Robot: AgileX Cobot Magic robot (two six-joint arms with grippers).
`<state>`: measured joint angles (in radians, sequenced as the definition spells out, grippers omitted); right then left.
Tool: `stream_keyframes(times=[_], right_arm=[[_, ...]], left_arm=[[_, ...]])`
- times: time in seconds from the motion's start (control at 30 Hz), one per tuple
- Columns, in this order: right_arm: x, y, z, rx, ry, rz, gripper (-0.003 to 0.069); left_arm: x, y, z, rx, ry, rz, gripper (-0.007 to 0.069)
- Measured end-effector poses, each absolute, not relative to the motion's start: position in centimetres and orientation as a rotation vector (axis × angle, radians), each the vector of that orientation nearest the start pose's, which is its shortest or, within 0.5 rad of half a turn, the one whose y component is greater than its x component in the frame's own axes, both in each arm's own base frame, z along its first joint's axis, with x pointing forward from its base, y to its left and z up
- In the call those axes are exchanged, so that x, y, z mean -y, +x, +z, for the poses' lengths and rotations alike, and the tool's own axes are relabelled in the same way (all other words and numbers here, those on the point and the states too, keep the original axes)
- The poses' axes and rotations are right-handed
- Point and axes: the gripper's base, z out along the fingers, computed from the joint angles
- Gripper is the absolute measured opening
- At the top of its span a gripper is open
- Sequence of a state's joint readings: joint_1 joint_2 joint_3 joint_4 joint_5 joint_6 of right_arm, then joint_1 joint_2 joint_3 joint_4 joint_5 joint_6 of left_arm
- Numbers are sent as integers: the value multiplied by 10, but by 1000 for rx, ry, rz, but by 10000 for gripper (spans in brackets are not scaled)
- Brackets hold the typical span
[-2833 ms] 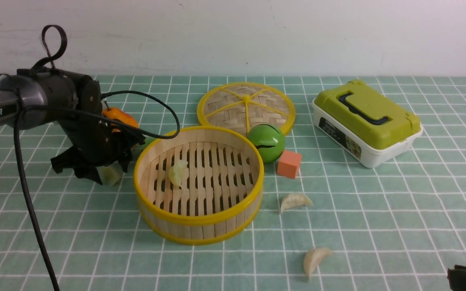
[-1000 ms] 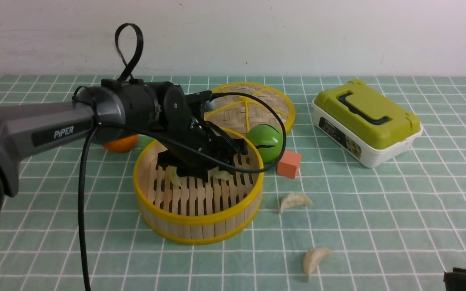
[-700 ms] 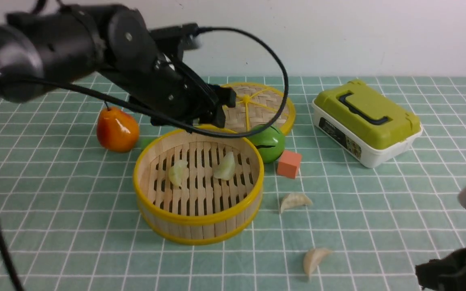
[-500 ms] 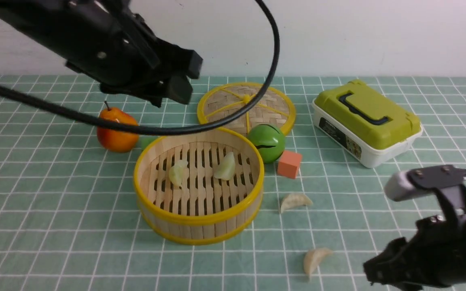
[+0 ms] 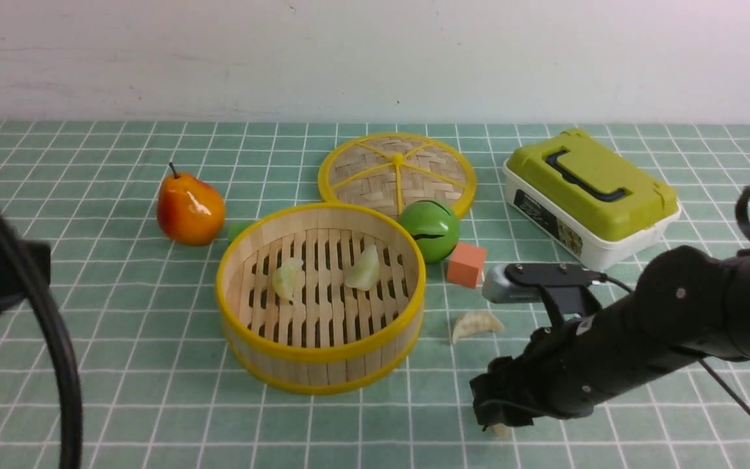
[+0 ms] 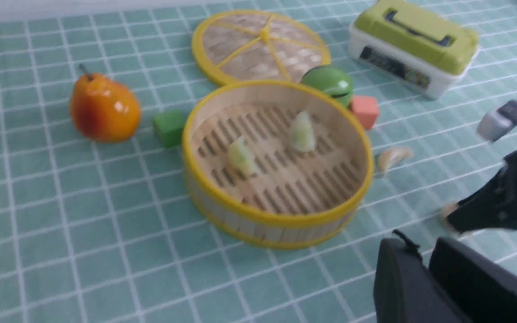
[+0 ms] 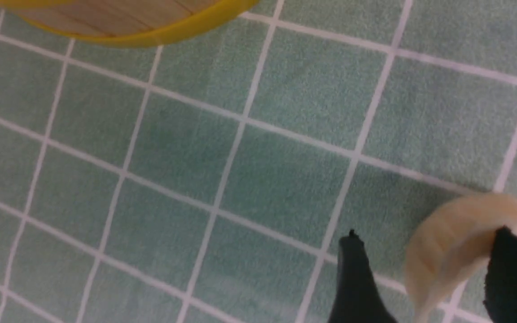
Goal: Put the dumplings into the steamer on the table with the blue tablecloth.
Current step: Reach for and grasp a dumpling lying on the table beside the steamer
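Teal gridded tablecloth (image 5: pixel 153 339) — steamer (image 5: pixel 323 374), pear (image 5: pixel 191 210), four dumplings (image 5: pixel 476 324), lidded box (image 5: pixel 591 195) — and more.

The front view looks forward and down from behind the steamer (image 5: pixel 320 355). The left wrist view looks down at the steamer from nearby; the right wrist view, closest in, shares only its edge, and shows worktop beside it (image 7: pixel 173 157) and a dumpling at the fingers.

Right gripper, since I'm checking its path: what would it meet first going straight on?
Likely the dumpling near its tool; the exact gap in depth is unclear.
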<state>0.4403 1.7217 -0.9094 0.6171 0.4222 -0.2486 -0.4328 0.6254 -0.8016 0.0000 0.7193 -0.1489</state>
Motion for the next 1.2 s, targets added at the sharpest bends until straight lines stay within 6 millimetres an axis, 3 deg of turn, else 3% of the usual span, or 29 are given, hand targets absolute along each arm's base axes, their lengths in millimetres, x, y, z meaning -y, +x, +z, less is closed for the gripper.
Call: stream_keyframes(times=[0.07,0.1,0.17,0.3,0.43,0.67,0.8,0.97,1.03,1.13,1.2], right_arm=[[-161,292,167,-2693,-230,555,353],[-161,294,168,-2687,-228,554,349],[-163,296,166,-2693,-236,553,293],[-164,297,169,-2715,-309,543,109],[-166,294,172,-2765,-412,532,14],[-159,283,179,-2863,-624,439,2],[-156,281,189,-2873,-559,424,38],[-157,288,193,-2808,-462,428,238],[-158,290,193,-2789,-430,441,359],[-159,293,187,-2788,-409,442,449],[-160,295,181,-2796,-421,433,459]], left_arm=[[39,97,337,-2080,259,-295,37],[38,97,334,-2086,249,-286,34],[31,92,311,-2131,200,-246,1],[22,84,284,-2133,117,-208,-14],[19,81,277,-2050,96,-223,-14],[21,81,273,-1980,102,-257,-14],[22,82,275,-1951,107,-272,-14],[22,82,276,-1939,109,-279,-14],[22,82,276,-1938,110,-278,-14],[22,82,276,-1935,110,-279,-14],[22,82,277,-1933,110,-281,-14]])
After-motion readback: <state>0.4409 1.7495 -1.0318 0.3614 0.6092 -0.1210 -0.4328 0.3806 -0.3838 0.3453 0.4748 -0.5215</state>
